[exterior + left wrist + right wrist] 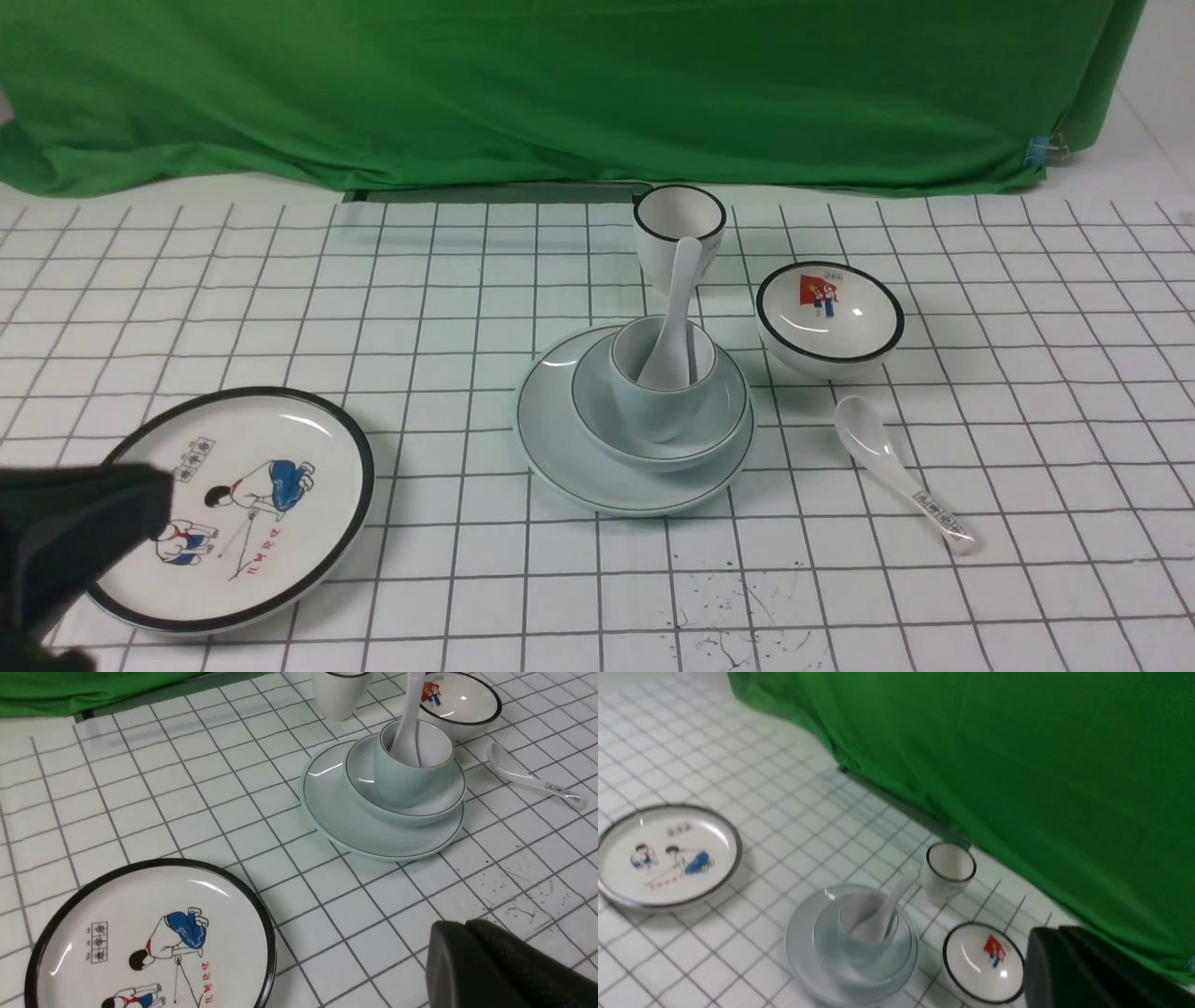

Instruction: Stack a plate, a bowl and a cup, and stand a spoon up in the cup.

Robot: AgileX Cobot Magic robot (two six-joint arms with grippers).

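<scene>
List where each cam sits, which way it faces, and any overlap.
Front: between the arms, facing forward over the gridded table to the green cloth; left hand shows low left.
Left wrist: near the cartoon plate, facing the cup holding the spoon; left hand's tip shows.
Right wrist: raised on the right side, facing across the flag bowl toward the green cloth; right hand tip shows.
Shared: all three see the cup, cartoon plate and flag bowl.

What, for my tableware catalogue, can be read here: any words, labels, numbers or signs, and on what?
picture plate: boxed dark characters and a short red line of characters, too small to read.
printed spoon: dark boxed characters on the handle, too small to read.
flag bowl: picture only, no writing visible.
No other writing shows.
</scene>
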